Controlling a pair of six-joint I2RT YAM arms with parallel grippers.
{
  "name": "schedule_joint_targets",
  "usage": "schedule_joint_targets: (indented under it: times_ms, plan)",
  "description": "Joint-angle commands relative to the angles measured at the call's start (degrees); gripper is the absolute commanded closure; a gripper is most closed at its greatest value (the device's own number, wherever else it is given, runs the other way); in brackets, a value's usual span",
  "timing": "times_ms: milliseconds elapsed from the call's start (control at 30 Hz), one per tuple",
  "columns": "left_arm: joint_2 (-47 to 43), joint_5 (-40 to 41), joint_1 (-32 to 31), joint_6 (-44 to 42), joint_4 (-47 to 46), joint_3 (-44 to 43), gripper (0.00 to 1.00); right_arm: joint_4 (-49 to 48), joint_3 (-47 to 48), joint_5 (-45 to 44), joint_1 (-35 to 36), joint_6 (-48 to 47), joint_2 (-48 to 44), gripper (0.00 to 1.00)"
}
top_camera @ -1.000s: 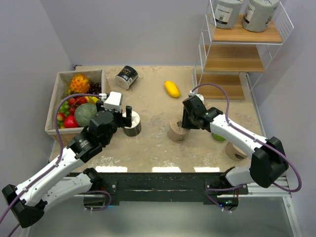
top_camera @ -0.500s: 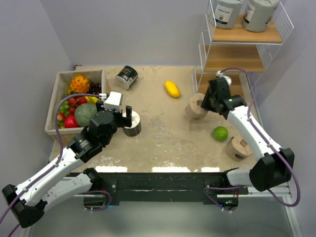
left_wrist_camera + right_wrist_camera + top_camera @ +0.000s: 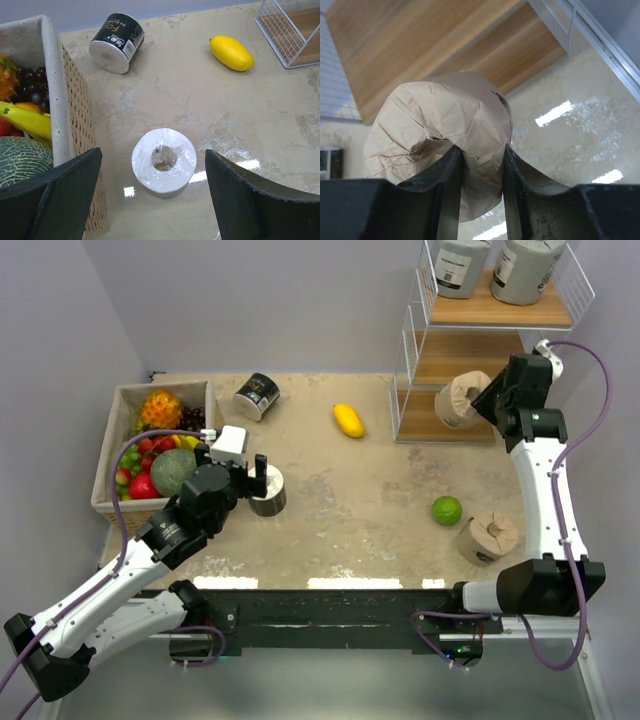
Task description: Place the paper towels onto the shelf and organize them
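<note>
The tan paper-wrapped towel roll (image 3: 462,400) is carried on its side. Its long axis runs roughly left to right, and one gathered end faces right and slightly up in the top view. It hangs off the table at the front of the tall white-wire shelf with light wooden boards (image 3: 470,360), over the lower tiers. Whether it touches the frame cannot be told.

The right gripper (image 3: 495,395) grasps the roll from the right. In the wrist view its fingers (image 3: 451,170) stand only narrowly apart, clenched on crumpled wrapping at the roll's end (image 3: 440,130). The paper is creased and puckered towards the centre.

Two grey rolls (image 3: 462,265) (image 3: 527,270) stand upright on the top board. A second tan roll (image 3: 487,537) rests on the table at the near right, beside a green lime (image 3: 447,510).

The left gripper (image 3: 250,477) is spread wide and holds nothing. It hovers over an upright black roll (image 3: 164,160) whose white end and core hole face up. Another black roll (image 3: 116,42) lies on its side further back, near the woven fruit box (image 3: 55,100). A yellow mango (image 3: 231,52) lies at the far centre.
</note>
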State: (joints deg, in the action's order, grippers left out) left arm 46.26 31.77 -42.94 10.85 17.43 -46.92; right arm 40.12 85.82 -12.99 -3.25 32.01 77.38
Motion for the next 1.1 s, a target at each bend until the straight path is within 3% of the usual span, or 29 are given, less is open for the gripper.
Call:
schedule_joint_targets:
  times_ms: [0,267,500,700,1067]
  plan:
    - [-0.91,0.75,-0.22,0.22,-1.35,0.25,0.11,-4.08,7.25,2.01,-0.36,5.86,2.33,0.66]
    - [-1.17,0.84,-0.22,0.22,-1.43,0.25,0.11,-6.45,12.35,2.36,-0.45,11.14,5.93,0.67]
    - [-1.44,0.75,-0.22,0.31,-1.35,0.25,0.11,-2.08,14.99,1.66,-0.45,11.33,5.41,0.68]
    - [-1.61,0.58,-0.22,0.31,-1.44,0.25,0.11,-3.12,9.63,2.97,-0.45,11.41,1.2,0.68]
    - [-1.61,0.66,-0.22,0.4,-1.26,0.16,0.11,-4.69,8.57,4.12,-0.45,13.25,-3.29,0.69]
